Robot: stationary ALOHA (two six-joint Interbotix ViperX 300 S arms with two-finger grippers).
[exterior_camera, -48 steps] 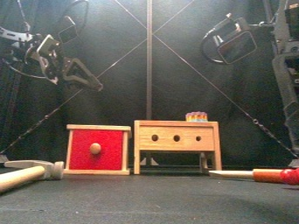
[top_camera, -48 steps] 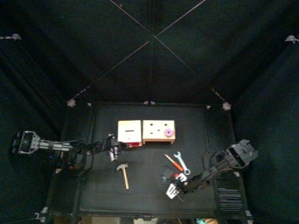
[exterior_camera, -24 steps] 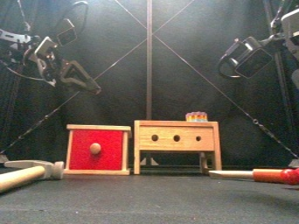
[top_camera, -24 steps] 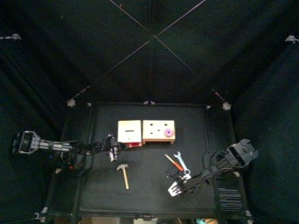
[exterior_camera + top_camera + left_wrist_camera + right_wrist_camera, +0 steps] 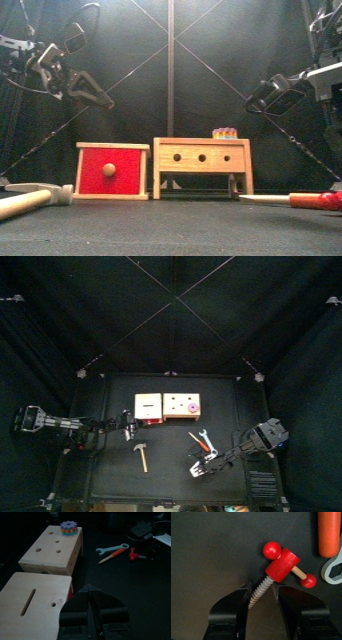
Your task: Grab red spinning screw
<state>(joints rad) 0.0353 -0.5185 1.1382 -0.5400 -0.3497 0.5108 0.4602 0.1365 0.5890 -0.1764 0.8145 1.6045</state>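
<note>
the right tool (image 5: 263, 598) is hovering open, straddling the grey threaded shaft of the red spinning screw (image 5: 280, 566), probably light, stiff, best pinched there.

A robot lab pen: black curtains (image 5: 80, 316), small black table (image 5: 160, 481), two wooden toy boxes (image 5: 166, 407).

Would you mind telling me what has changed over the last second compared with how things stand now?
The right gripper has come down toward the table, and its open jaws now flank the threaded shaft of the red spinning screw without yet closing on it. The left gripper stayed beside the red box. The wrench, hammer and wooden bench have not moved.
</note>
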